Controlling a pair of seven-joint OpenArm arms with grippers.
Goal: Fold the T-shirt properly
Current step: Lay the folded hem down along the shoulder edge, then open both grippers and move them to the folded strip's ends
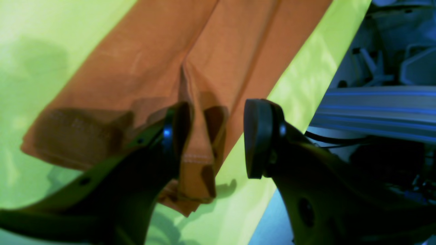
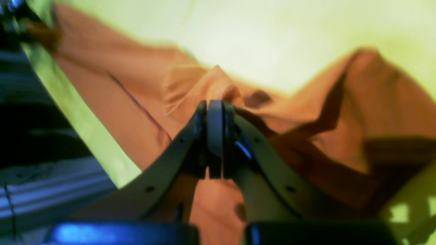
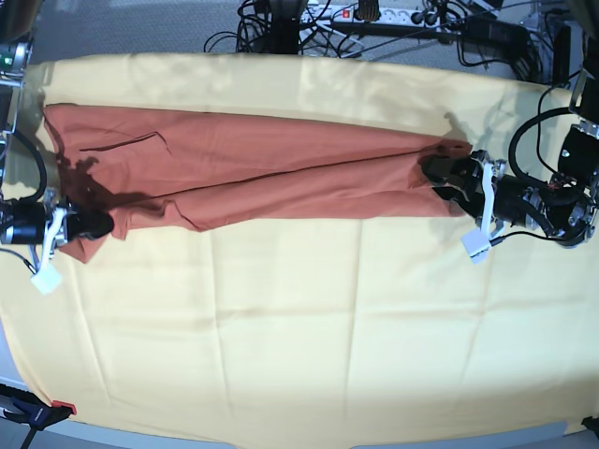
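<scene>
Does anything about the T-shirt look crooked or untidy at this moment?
Yes. The T-shirt lies as a long, uneven band on the yellow cloth; its lower edge sags into a loose flap, and the end at the right gripper is bunched.

A robot lab

Tangled black cables (image 3: 281, 28) and a power strip (image 3: 337, 13) lie behind a tabletop (image 3: 299, 355) covered in yellow cloth.

The T-shirt (image 3: 253, 173) lies stretched from nine to three o'clock across the far half of the cloth (image 3: 299, 346) covering the bench, with the right end effector (image 3: 89, 224) at its nine o'clock end and the left end effector (image 3: 445, 178) at its three o'clock end.
</scene>
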